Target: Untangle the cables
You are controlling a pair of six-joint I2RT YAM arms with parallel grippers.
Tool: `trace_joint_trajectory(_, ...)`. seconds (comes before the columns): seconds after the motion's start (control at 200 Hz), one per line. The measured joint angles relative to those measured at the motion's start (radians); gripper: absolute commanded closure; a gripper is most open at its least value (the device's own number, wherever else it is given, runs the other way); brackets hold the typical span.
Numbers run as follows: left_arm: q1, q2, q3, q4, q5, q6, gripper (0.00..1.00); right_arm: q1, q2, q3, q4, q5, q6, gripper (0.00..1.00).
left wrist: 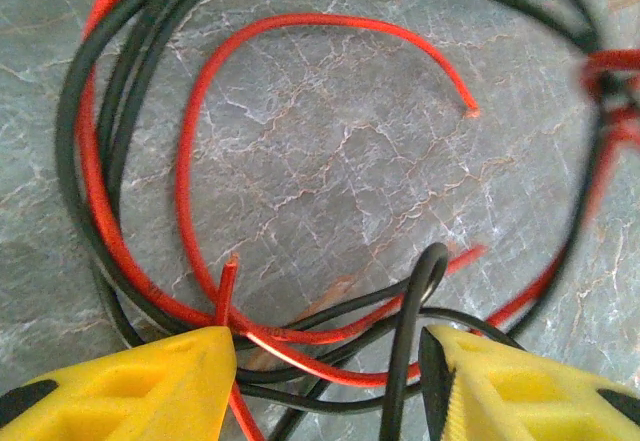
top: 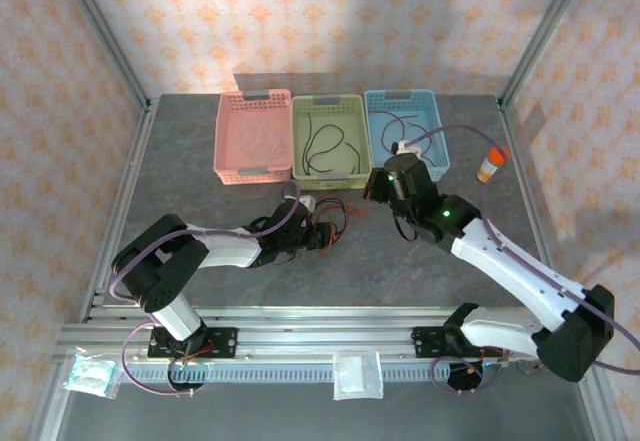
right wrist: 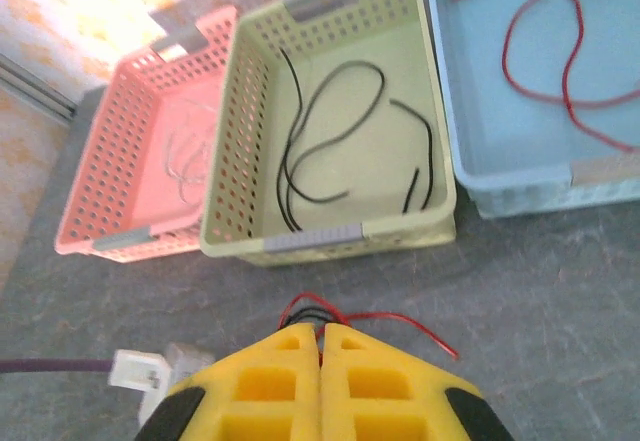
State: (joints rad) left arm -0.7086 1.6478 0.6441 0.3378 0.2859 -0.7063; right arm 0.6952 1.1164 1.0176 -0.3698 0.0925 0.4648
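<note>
One red-and-black tangle of cables point(top: 338, 217) is lying on the table point(top: 200, 186). The left gripper point(left wrist: 330, 349) is straddling it, jaws apart; the right gripper point(right wrist: 320, 339) is clenching shut. Three baskets, pink point(top: 222, 136), green point(top: 297, 136), blue point(top: 437, 131), are holding loose cables.

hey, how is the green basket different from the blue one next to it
The green basket holds black cables; the blue basket holds red cables. The green basket sits in the middle of the row, the blue basket at its right end. Both are perforated plastic, with grey handle strips.
</note>
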Motion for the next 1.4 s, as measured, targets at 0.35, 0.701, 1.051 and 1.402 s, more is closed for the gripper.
trace_joint_trajectory(0.35, 0.000, 0.008, -0.011, 0.027, -0.008, 0.004, 0.45, 0.000, -0.077, 0.113, -0.049, 0.160, -0.138, 1.00)
trace_joint_trajectory(0.701, -0.003, 0.008, -0.018, 0.031, -0.026, 0.020, 0.46, 0.000, -0.146, 0.224, -0.073, 0.359, -0.264, 1.00)
trace_joint_trajectory(1.051, -0.005, -0.166, -0.036, -0.161, -0.122, 0.035, 0.46, 0.000, -0.153, 0.256, -0.076, 0.409, -0.357, 1.00)
trace_joint_trajectory(1.402, 0.054, -0.378, 0.057, -0.440, -0.393, 0.084, 0.39, 0.000, -0.152, 0.256, -0.068, 0.363, -0.362, 1.00)
